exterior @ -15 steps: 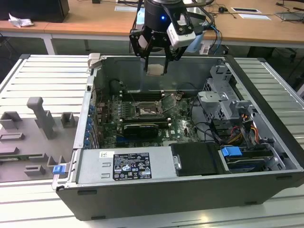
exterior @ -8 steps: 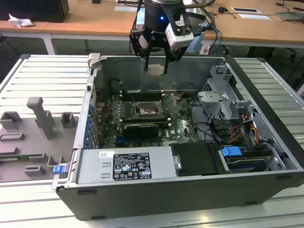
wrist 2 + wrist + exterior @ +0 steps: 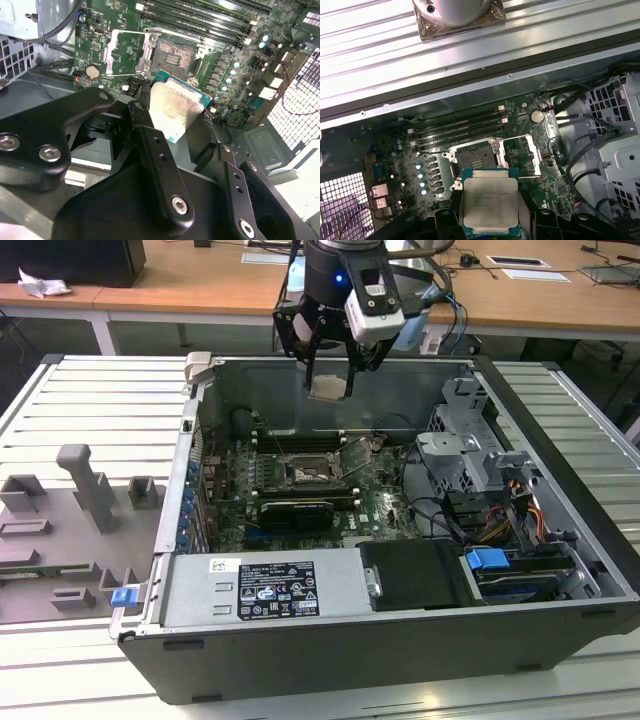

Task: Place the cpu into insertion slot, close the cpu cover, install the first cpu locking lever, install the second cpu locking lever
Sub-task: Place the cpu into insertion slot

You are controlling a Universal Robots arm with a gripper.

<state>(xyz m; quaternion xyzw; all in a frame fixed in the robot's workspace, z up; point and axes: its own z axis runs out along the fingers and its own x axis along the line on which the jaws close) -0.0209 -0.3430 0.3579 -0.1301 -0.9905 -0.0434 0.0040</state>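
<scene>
White label (image 3: 264,590) on the power supply (image 3: 340,585); its print too small to read.

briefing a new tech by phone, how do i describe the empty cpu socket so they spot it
Look inside the open computer case, at the green board on its floor. Beside the long memory slots lies the socket, a small dark square with a silver rim. Only it has a metal frame flipped open alongside.
</scene>
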